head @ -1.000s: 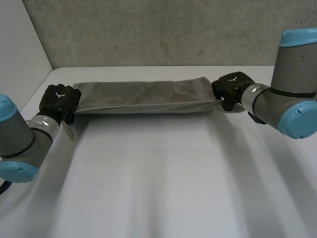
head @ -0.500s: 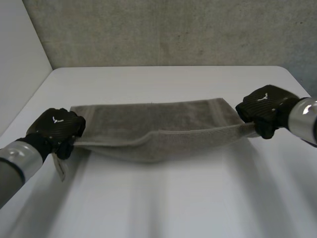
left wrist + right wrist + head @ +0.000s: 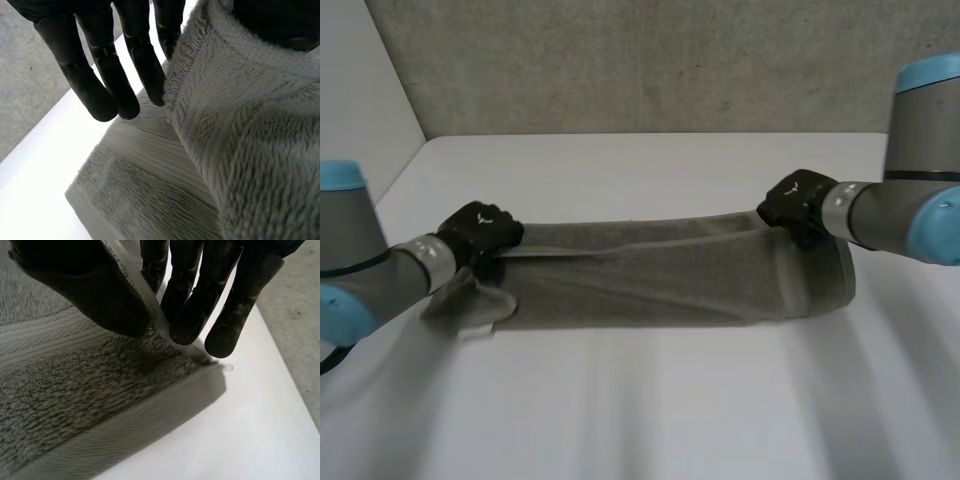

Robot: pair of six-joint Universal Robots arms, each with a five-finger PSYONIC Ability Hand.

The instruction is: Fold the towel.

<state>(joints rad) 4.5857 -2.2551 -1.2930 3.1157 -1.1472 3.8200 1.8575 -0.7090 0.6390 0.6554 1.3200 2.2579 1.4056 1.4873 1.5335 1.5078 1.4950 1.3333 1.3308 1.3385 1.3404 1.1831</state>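
1. While the white tabletop (image 3: 650,400) spreads well beyond both robot hands, the work sits in the strip between them.
2. The towel (image 3: 650,280) lies on the tabletop as a long doubled band stretched from one robot hand to the other. Most of its bulk is on the robot's side of both hands. The fold looks part done to me, with the ends not yet squared.
3. The left robot hand (image 3: 480,228) is at one end of the towel. Its nearly straight fingers (image 3: 102,92) stand on one side of a thick roll of cloth and its thumb on the other, so it pinches the towel. That hold looks loose, and a pull from the other end could drag the cloth out and skew the band.
4. The right robot hand (image 3: 798,203) is at the opposite end. Its thumb (image 3: 85,295) and fingertips are closed on a thin hem, low over the tabletop. With so little cloth in the pinch, a quick lift may let the hem slip free.
5. A loose corner (image 3: 468,305) sags crumpled just beside the left robot hand, on the robot's side. If the next fold goes over it, it will likely be trapped as a lump and leave the edges uneven.
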